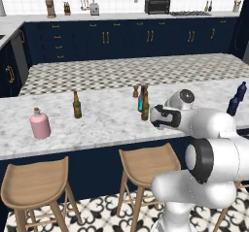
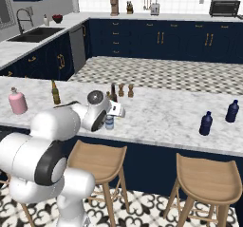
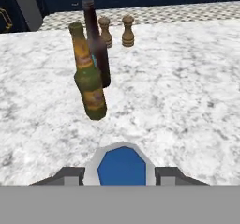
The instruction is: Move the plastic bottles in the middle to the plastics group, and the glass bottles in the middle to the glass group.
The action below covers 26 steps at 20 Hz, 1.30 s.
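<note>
Gripper point(image 3: 121, 178) clamped on one blue-capped water bottle point(image 3: 122, 166), one green and one dark brown bottle point(image 3: 89, 75) just ahead, two pepper mills point(image 3: 127, 31) behind, two navy bottles point(image 2: 206, 123) well apart

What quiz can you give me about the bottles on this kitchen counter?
1. True or false: the pink bottle stands right beside the two navy bottles.
2. What colour is the water bottle cap gripped between the gripper's finger tips? A red, B blue, C green.
3. How many small wooden grinders stand on the marble counter?

Key: 1 false, the pink bottle is at the far opposite end; 2 B; 3 two.
</note>
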{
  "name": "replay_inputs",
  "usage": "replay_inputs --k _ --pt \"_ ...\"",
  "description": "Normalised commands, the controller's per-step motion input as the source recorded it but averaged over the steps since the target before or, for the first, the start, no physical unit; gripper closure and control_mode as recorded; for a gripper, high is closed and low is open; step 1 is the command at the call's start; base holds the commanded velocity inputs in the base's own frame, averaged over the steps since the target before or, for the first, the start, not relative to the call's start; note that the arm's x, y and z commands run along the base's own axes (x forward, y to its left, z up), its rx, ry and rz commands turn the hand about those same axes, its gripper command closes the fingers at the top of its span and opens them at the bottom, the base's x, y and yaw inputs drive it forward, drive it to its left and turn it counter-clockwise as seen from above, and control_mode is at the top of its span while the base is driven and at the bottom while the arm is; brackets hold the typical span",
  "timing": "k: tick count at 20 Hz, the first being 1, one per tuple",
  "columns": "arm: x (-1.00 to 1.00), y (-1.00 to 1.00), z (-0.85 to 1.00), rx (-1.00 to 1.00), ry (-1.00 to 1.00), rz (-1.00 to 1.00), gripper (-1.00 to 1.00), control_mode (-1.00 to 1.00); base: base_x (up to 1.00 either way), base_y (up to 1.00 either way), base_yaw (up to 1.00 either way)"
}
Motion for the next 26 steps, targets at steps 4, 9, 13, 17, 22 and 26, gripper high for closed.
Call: replay_inputs --k 4,9,13,17,22,26 --pt "0.0 -1.0 0.64 0.02 -0.09 -0.08 1.0 -1.0 0.0 0.0 0.0" --pt "0.33 -1.0 0.55 0.0 0.0 -0.06 1.0 -1.0 0.0 0.0 0.0" --pt "0.38 -1.0 0.11 0.0 0.03 -0.04 1.0 -1.0 0.0 0.0 0.0" --pt "0.34 -0.85 -0.07 -0.05 0.16 -0.07 1.0 -1.0 0.0 0.0 0.0" --pt "0.27 -0.34 -0.42 -0.14 0.27 -0.01 1.0 -1.0 0.0 0.0 0.0" --pt "0.16 -0.3 0.0 -0.06 0.13 0.0 1.0 -1.0 0.0 0.0 0.0"
